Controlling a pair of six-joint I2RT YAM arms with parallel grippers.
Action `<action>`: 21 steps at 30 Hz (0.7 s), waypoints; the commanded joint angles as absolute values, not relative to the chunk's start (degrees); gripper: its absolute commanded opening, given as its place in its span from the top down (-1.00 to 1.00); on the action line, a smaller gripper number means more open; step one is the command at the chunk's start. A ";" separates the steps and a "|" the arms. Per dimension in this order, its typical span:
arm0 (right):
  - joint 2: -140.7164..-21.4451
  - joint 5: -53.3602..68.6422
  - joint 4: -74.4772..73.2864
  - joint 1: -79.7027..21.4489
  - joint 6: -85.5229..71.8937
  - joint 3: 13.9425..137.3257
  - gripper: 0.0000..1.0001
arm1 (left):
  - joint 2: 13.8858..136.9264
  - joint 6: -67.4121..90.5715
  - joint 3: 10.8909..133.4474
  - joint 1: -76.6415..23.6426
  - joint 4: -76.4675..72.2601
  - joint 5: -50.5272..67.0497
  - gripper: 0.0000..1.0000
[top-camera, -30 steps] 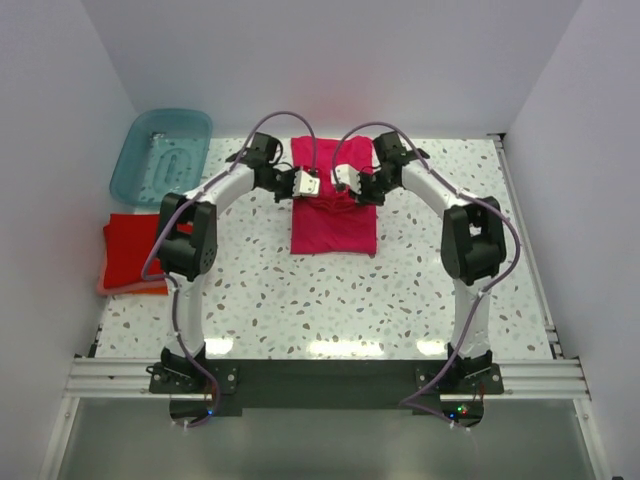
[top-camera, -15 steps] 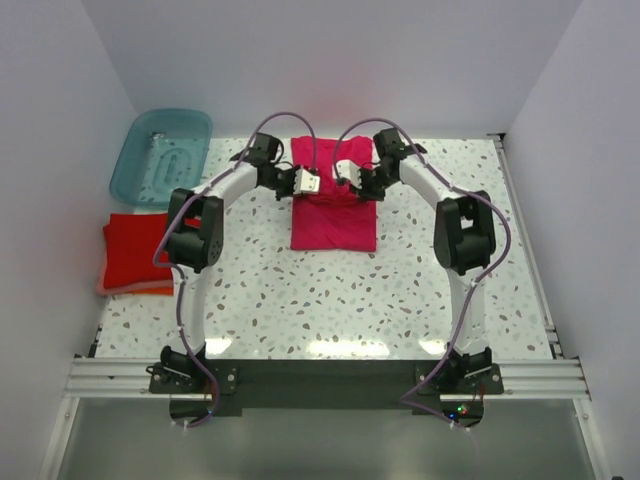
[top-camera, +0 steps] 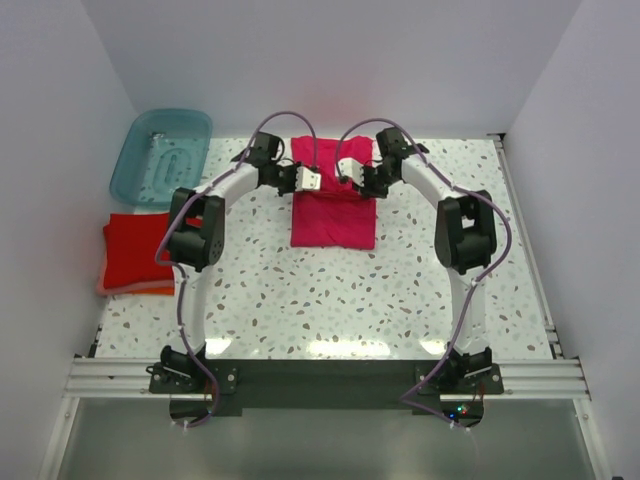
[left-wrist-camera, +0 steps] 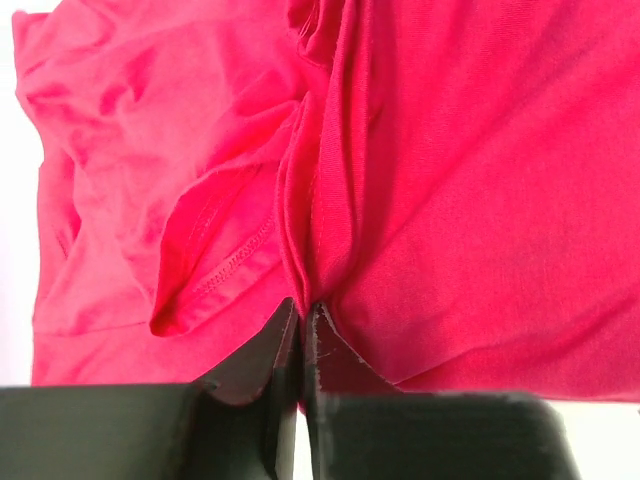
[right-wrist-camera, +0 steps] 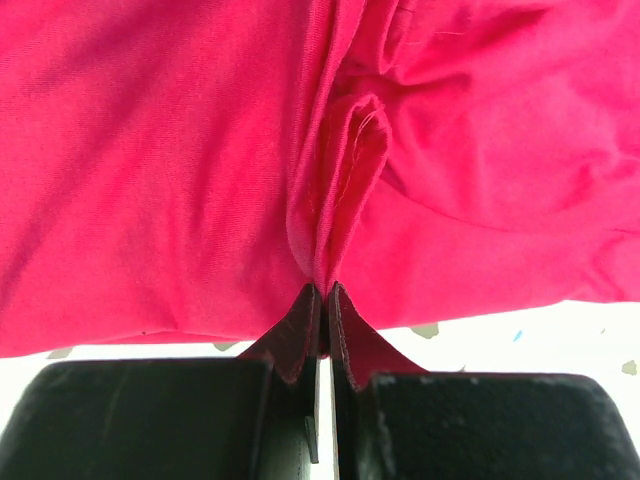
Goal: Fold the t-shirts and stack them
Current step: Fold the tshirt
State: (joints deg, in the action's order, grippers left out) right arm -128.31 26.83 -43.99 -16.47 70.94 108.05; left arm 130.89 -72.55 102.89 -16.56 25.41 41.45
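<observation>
A magenta-pink t-shirt [top-camera: 334, 218] lies in the middle of the table's far half, partly folded into a narrow rectangle. My left gripper [top-camera: 314, 181] is shut on a pinch of its cloth near the left side of the upper part; the left wrist view shows the pleat [left-wrist-camera: 305, 250] running into my closed gripper [left-wrist-camera: 302, 310]. My right gripper [top-camera: 352, 184] is shut on the t-shirt near its right side, where the right wrist view has a bunched fold [right-wrist-camera: 335, 190] entering my gripper [right-wrist-camera: 322, 292]. A folded red t-shirt [top-camera: 135, 248] rests on an orange one [top-camera: 130, 288] at the left edge.
A translucent teal tub [top-camera: 162, 154] stands at the back left corner. White walls close in the table on the left, back and right. Speckled tabletop [top-camera: 330, 300] shows between the shirt and the arm bases.
Both grippers have carried the pinched cloth toward the far edge, and the shirt's near hem has drawn back with them. The arms' elbows have shifted with the pull.
</observation>
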 commanded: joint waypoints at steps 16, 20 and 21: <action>-112.25 24.15 -40.16 -14.68 34.65 99.25 0.03 | 110.93 -30.47 87.30 -12.83 20.21 40.25 -0.12; -109.25 27.50 -44.47 -14.50 23.31 93.26 0.10 | 106.88 -19.36 78.50 -12.66 20.93 41.13 -0.16; -108.81 27.86 -44.30 -14.50 19.64 91.95 0.12 | 106.35 -17.42 76.66 -12.66 20.40 41.39 -0.17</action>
